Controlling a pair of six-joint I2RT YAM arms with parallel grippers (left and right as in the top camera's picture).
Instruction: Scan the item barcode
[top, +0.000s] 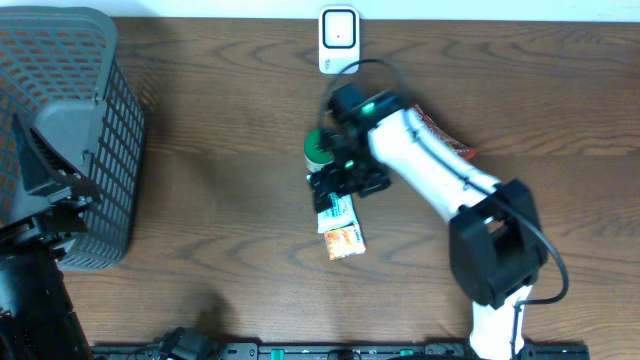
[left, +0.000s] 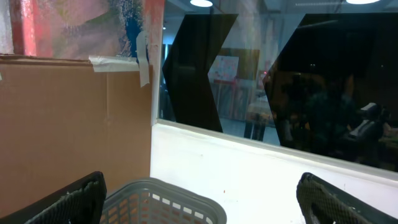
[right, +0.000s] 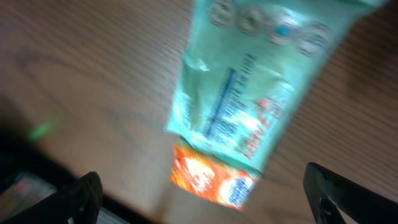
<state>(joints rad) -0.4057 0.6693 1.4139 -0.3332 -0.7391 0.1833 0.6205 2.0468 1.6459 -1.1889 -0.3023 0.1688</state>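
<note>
A mint-green packet (right: 242, 93) lies flat on the wooden table, its lower end overlapping an orange packet (right: 211, 177). My right gripper (right: 208, 196) hovers just above them, open, with its fingers (right: 81, 199) standing wide on either side and nothing between them. In the overhead view the mint packet (top: 338, 211) and the orange packet (top: 343, 242) lie just in front of the right gripper (top: 340, 188). No barcode is readable on them. A white scanner (top: 338, 40) stands at the table's far edge. My left gripper (left: 202, 202) is open above the basket rim (left: 168, 196).
A grey mesh basket (top: 85, 120) fills the left side of the table. A green round item (top: 318, 150) sits beside the right wrist, and another orange packet (top: 448, 138) lies partly under the right arm.
</note>
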